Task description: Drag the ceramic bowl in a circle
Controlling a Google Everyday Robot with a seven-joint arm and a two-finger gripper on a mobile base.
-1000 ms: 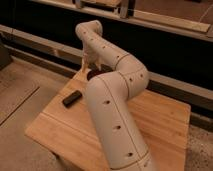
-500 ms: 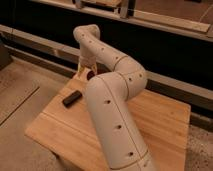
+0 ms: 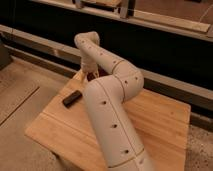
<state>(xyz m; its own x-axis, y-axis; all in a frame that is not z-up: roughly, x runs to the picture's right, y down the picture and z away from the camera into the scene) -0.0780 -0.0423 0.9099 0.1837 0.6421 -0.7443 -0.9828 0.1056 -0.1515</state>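
The ceramic bowl (image 3: 93, 76) shows only as a small dark reddish-brown patch at the far left corner of the wooden table (image 3: 165, 125); the arm hides most of it. My gripper (image 3: 86, 74) hangs from the white wrist and points down right at the bowl's left side. I cannot tell whether it touches the bowl. The arm's thick white links run from the lower middle of the view up and back to that corner.
A flat black block (image 3: 72, 98) lies on the table's left part, in front of the bowl. The table's left edge drops to a speckled floor (image 3: 20, 100). A dark wall with a ledge (image 3: 165, 22) runs behind the table.
The wrist has dipped a little lower over the far left corner, bringing the gripper down by the bowl. The black block has not moved.
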